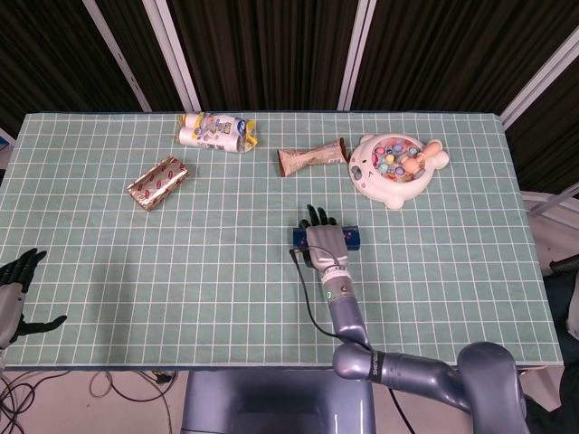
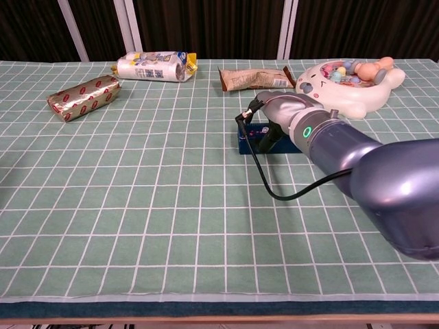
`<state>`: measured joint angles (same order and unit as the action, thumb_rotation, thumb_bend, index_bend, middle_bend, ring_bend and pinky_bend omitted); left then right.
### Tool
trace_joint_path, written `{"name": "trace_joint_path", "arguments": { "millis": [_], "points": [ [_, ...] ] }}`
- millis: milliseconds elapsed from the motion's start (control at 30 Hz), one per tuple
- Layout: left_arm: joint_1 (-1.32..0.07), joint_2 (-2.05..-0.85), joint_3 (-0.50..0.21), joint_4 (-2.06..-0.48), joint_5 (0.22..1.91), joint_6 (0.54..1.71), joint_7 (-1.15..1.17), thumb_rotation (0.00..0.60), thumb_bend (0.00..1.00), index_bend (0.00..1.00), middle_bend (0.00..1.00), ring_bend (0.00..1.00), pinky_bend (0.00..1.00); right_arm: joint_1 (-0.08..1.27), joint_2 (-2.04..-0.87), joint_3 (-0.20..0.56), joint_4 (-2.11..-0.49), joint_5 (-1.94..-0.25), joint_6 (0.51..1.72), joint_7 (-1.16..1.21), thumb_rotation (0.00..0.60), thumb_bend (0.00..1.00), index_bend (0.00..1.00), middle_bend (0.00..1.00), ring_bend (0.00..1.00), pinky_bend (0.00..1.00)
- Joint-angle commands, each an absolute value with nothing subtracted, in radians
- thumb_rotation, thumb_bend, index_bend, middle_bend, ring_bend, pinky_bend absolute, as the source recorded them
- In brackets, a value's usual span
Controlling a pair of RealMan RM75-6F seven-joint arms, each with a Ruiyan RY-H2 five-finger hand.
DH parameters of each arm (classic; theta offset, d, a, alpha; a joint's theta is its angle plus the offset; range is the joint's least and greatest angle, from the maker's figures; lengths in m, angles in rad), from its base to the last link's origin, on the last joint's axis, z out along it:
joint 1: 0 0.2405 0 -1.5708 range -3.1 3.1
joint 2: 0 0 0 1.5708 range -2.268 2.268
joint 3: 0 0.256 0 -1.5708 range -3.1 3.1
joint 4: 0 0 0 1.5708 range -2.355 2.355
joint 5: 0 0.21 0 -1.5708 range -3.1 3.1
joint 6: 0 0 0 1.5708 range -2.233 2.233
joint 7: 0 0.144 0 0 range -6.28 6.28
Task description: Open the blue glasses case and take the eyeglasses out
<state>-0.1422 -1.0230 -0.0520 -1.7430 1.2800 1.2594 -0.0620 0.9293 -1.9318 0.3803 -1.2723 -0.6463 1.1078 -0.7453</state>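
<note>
The blue glasses case point(image 1: 353, 237) lies closed near the middle of the table, mostly covered by my right hand point(image 1: 324, 240). Only its two ends show in the head view. In the chest view the right hand point(image 2: 280, 111) sits on top of the case point(image 2: 247, 145), with dark fingers point(image 2: 269, 138) curling down its near face and others over the far edge, so it grips the case. The eyeglasses are hidden. My left hand point(image 1: 13, 282) hovers at the table's near left corner with its fingers spread and nothing in it.
A white rabbit-shaped toy tray point(image 1: 396, 167) stands just behind the case to the right. A brown snack bar point(image 1: 311, 157), a white and yellow packet point(image 1: 215, 132) and a gold-wrapped bar point(image 1: 158, 182) lie further back. A black cable point(image 2: 264, 179) trails from the right wrist.
</note>
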Motion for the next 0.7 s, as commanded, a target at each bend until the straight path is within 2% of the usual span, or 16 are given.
{"name": "trace_joint_path", "arguments": {
  "millis": [33, 200, 333, 533, 700],
  "points": [
    [-0.143, -1.022, -0.053, -1.744, 1.279, 1.259, -0.063, 0.600, 0.06, 0.00, 0.00, 0.00, 0.00, 0.930, -1.933, 0.380, -1.272, -0.646, 1.108, -0.746, 0.600, 0.66, 0.33, 0.00, 0.00, 0.20],
    [-0.143, -1.022, -0.053, -1.744, 1.279, 1.258, -0.066, 0.600, 0.06, 0.00, 0.00, 0.00, 0.00, 0.934, -1.933, 0.382, -1.272, -0.645, 1.109, -0.750, 0.600, 0.75, 0.33, 0.00, 0.00, 0.20],
    [-0.143, -1.021, -0.052, -1.745, 1.279, 1.258, -0.068, 0.600, 0.06, 0.00, 0.00, 0.00, 0.00, 0.938, -1.931, 0.385, -1.270, -0.645, 1.112, -0.756, 0.600, 0.77, 0.33, 0.00, 0.00, 0.20],
    [-0.143, -1.020, -0.053, -1.746, 1.278, 1.257, -0.072, 0.600, 0.06, 0.00, 0.00, 0.00, 0.00, 0.946, -1.929, 0.393, -1.255, -0.633, 1.109, -0.768, 0.600, 0.75, 0.33, 0.00, 0.00, 0.20],
    [-0.142, -1.019, -0.053, -1.747, 1.277, 1.257, -0.075, 0.600, 0.06, 0.00, 0.00, 0.00, 0.00, 0.964, -1.927, 0.410, -1.223, -0.626, 1.101, -0.777, 0.600, 0.69, 0.33, 0.00, 0.00, 0.20]
  ]
}}
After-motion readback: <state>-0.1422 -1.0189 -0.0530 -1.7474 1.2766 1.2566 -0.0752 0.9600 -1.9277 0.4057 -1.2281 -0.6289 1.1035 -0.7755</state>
